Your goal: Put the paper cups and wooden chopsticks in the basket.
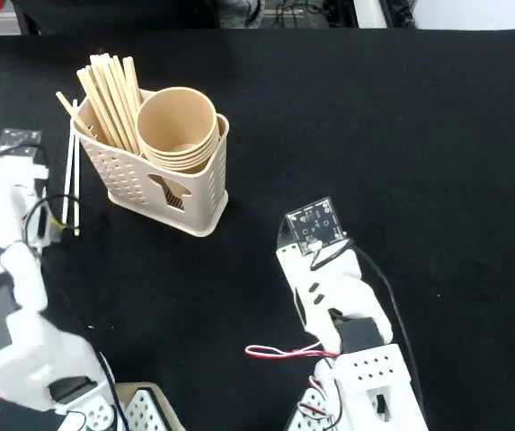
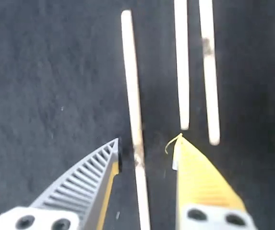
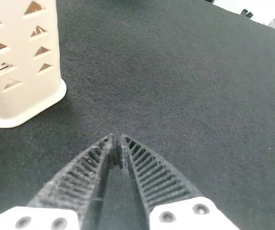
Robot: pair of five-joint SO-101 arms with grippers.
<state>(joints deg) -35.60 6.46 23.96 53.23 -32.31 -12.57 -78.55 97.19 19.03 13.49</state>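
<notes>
We find the left gripper [image 2: 147, 140] spread astride one loose chopstick [image 2: 132, 86] near the desk's [image 1: 401, 135] left edge beside the basket [image 1: 194, 202], right gripper [image 3: 116, 139] closed on nothing; we judge it light, stiff, thin, best pinched mid-length.

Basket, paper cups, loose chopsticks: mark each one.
basket [image 1: 140, 193], high view, perforated front wall.
paper cups [image 1: 174, 117], high view, inside of the top cup.
loose chopsticks [image 2: 182, 67], left wrist view, shaft of the middle stick.
</notes>
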